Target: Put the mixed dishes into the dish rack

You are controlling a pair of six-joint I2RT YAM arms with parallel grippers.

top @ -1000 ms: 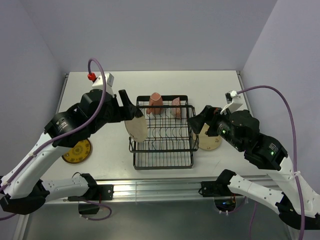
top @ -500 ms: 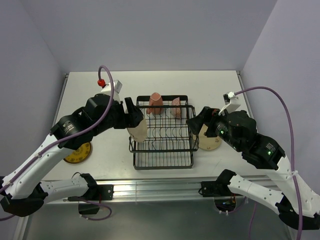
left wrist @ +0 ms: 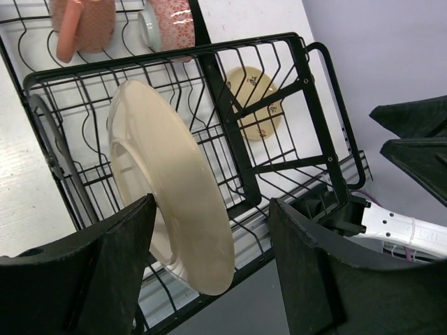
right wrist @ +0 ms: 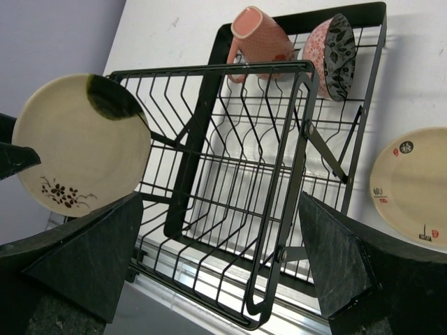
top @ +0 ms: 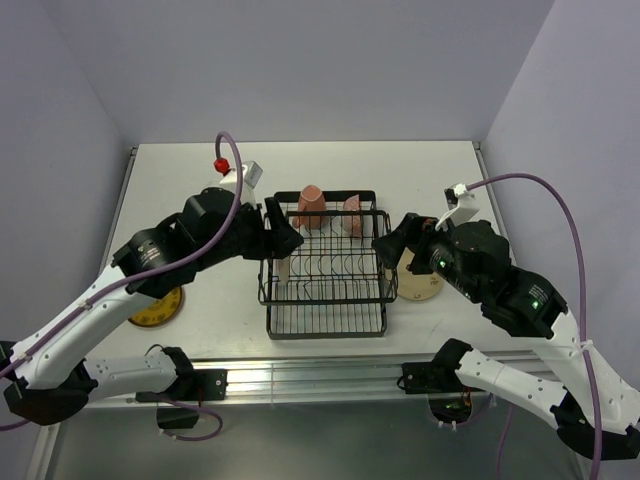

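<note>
Left jaws stand apart astride the cream plate (left wrist: 167, 188), a gap showing off one finger (left wrist: 307, 279), so likely not clamped; plate stands on edge, tilted, in the dish rack (left wrist: 231, 132) directly beneath. Best to confirm the rim is seated, then lift straight up without nudging it. Left arm (top: 145, 255) reaches out, wrist pitched down over the rack end; right arm (top: 500, 280) is bent, right jaws wide, empty, with a second cream plate (right wrist: 412, 185) on the surface (right wrist: 426, 87) beyond them.
</note>
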